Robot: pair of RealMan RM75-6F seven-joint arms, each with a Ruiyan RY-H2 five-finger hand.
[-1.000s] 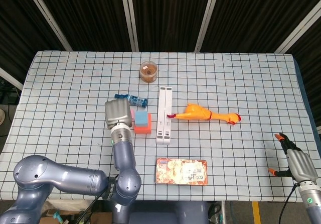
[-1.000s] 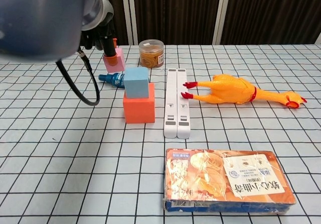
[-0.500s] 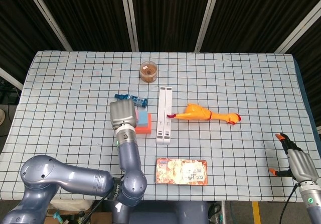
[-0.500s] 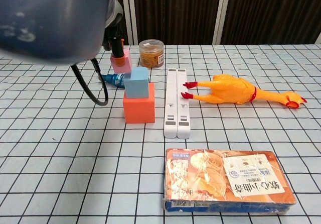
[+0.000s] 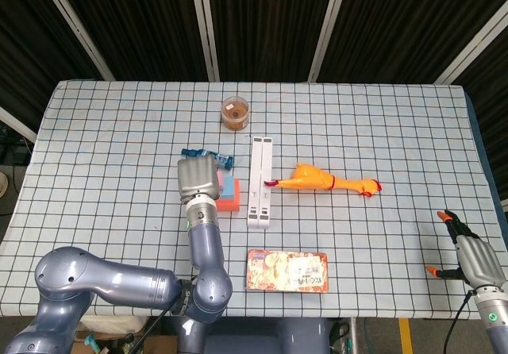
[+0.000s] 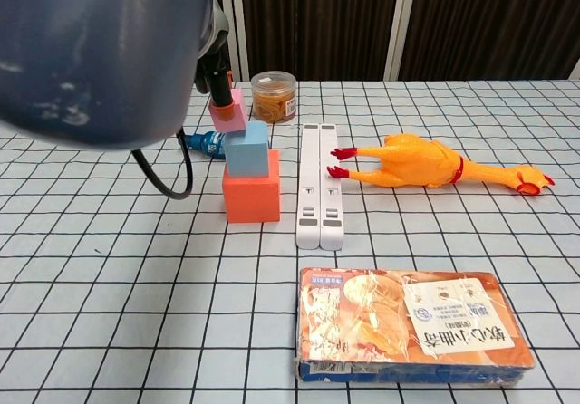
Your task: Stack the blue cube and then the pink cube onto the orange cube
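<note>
Two cubes (image 6: 251,173) stacked — pink cube (image 6: 228,112) clearest in chest view.

The largest writing in sight is on the white label of the flat snack packet (image 6: 412,326) lying on the counter (image 6: 109,277). Its large dark characters appear upside down in the chest view but can be read.

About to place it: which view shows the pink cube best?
The chest view: the pink cube shows held by the left hand just above the blue cube's back corner. The head view shows only a pink sliver beside the hand.
</note>
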